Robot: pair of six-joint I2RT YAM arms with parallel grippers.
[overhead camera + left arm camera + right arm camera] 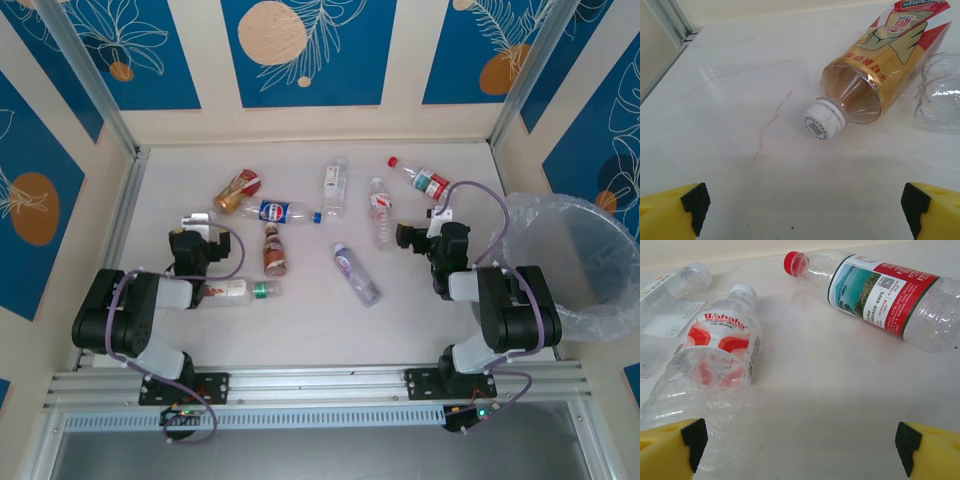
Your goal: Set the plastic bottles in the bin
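- The plastic bottles (356, 273) lie on their sides across the surface (310, 330), spread from its middle towards the far edge.
- The left hand (197, 235) sits low near the left edge. Its yellow fingers (675, 207) are spread wide apart, with nothing between them.
- Just ahead of the left hand lies a gold-brown bottle (875, 75), its white cap pointing at the hand. A clear bottle (940, 95) lies just beside it.
- The right hand (422, 235) is towards the right edge, its fingers (665, 450) also wide apart and empty.
- A clear Wahaha bottle (720, 355) with a red-and-white label lies with its base close to one finger of the right hand.
- A red-capped bottle (885, 295) lies farther out, apart from the Wahaha bottle.
- The bin (590, 300), lined with a crinkly bag, stands at the right edge beside the right arm.
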